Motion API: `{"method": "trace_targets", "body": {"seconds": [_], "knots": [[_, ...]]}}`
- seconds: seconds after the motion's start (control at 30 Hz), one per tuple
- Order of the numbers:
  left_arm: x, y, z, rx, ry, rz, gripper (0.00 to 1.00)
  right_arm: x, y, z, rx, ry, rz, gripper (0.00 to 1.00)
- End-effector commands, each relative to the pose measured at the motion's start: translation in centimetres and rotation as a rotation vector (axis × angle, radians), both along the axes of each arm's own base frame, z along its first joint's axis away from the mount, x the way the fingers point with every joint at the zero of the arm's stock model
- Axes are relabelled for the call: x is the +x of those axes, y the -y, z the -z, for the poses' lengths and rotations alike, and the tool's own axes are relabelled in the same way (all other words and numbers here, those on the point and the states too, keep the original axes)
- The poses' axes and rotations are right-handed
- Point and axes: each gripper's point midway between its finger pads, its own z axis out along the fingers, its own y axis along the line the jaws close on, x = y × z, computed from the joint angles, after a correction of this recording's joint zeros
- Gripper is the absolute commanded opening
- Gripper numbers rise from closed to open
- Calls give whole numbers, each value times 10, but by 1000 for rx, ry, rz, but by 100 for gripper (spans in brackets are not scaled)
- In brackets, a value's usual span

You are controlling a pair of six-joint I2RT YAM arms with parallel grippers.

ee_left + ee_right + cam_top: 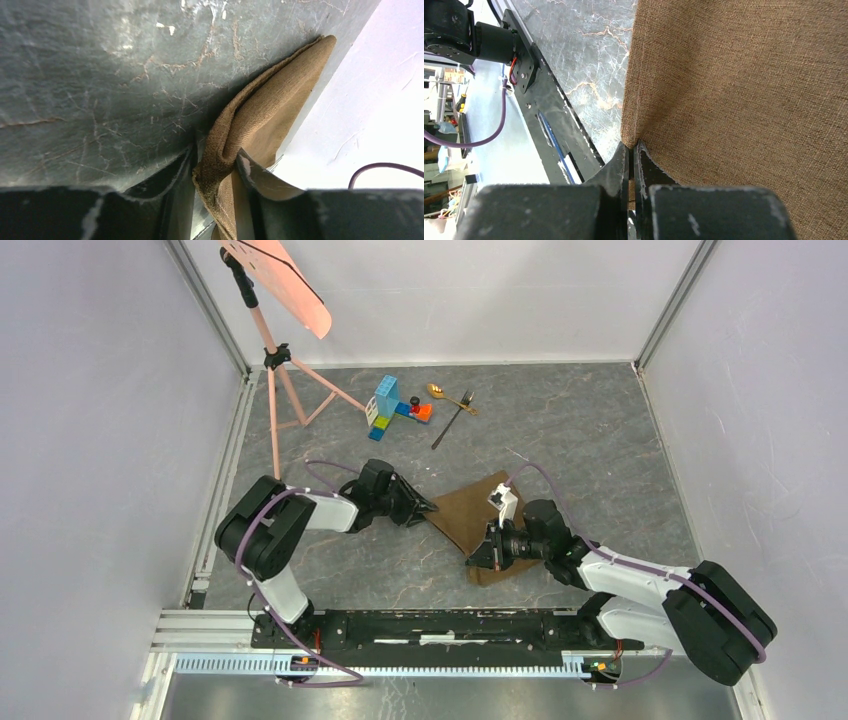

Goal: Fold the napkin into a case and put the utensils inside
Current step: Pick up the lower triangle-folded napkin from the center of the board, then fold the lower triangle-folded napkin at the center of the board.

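The brown napkin [470, 515] lies on the dark table between both arms, partly folded into a pointed shape. My left gripper [428, 510] is at its left corner. In the left wrist view the cloth [260, 115] is bunched into a fold between the fingers, and the gripper [216, 152] is closing on it. My right gripper [478, 558] is shut on the napkin's near edge [749, 100], its jaws [633, 146] nearly together with cloth pinched between them. The gold spoon [440, 393] and the dark fork [455, 418] lie at the far middle of the table, apart from both grippers.
Colourful toy blocks [393, 408] stand just left of the utensils. A pink tripod [285, 380] holding a pink panel stands at the far left. White walls enclose the table on three sides. The arms' mounting rail [440, 625] runs along the near edge.
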Motion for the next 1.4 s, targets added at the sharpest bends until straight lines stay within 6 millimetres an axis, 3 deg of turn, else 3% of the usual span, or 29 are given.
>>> {"method": "trace_targets", "body": {"seconds": [0.0,0.2,0.33,0.5,0.67,0.8,0.93,1.17,1.37], "knots": [[5,-17,16,87,26,5,29,0,-6,-11,48,37,-30,0],[-4,-60,16,238,-11,18,3,-13,-9,-3,43,22,-102,0],[-31,-91,10,381,-117,28,2,-30,-20,-3,87,-23,-162,0],[-41,-117,-11,558,-249,-33,2,-39,-21,-3,149,-88,-164,0],[-25,-101,-37,705,-259,-84,2,-33,-3,15,108,-146,-102,0],[-18,-79,-36,811,-338,-66,2,-31,7,29,47,-158,-92,0],[-8,-71,-35,933,-379,-73,2,-29,12,36,15,-157,-96,0],[10,-60,-30,965,-366,-124,2,-15,28,50,-104,-104,-63,0],[21,-38,-44,1014,-300,-117,2,-11,30,47,-129,-62,-75,2]]}}
